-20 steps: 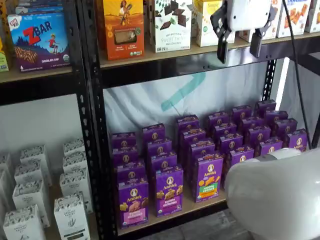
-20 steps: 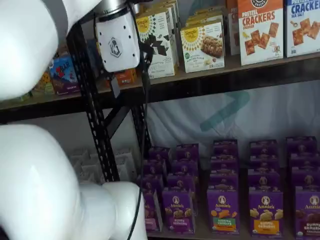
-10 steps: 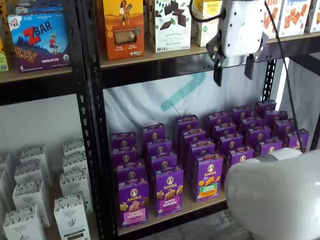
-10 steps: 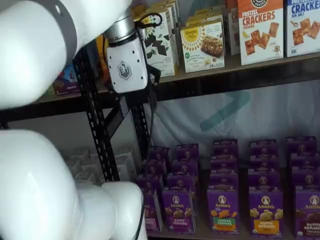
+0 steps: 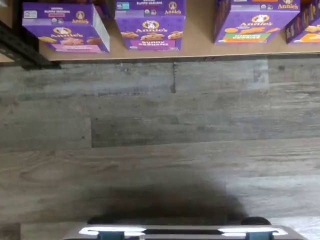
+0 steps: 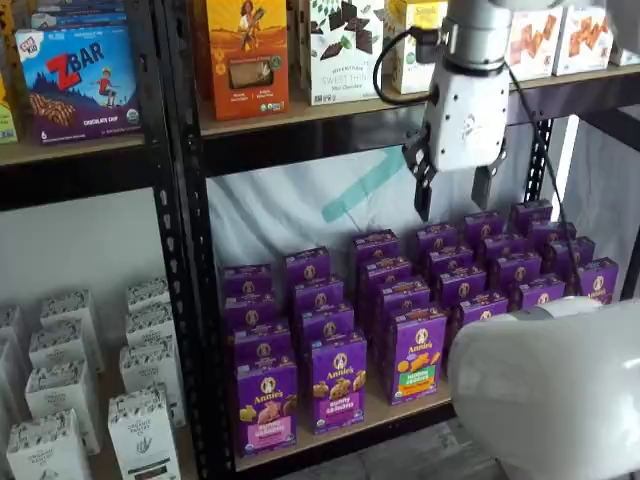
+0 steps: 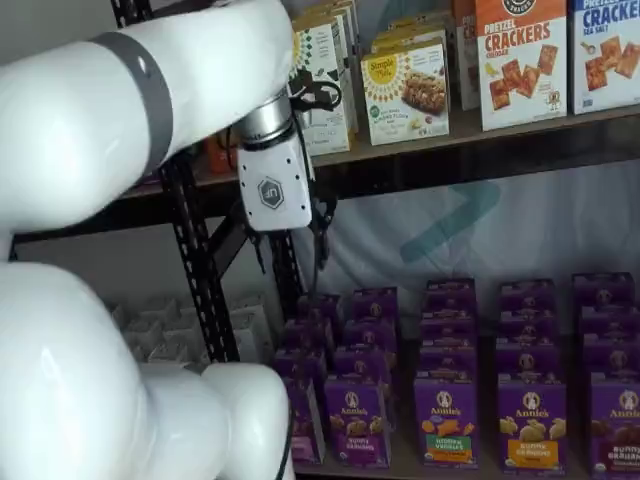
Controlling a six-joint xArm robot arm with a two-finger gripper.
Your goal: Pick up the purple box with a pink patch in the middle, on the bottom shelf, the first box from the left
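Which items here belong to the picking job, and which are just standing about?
Belongs to the job:
- purple box with pink band
- bottom shelf
- gripper, fingers apart, empty

Standing about:
- green-and-orange carton
- Zbar box
- white cartons
- crackers box

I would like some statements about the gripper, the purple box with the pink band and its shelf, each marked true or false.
1. The gripper is open and holds nothing. True.
2. The purple box stands upright at the front of the bottom shelf. True.
3. The gripper's fingers touch the purple box. False: they hang well above the cartons.
4. The carton right beside the purple box has an orange band. False: this neighbouring carton has a purple band.
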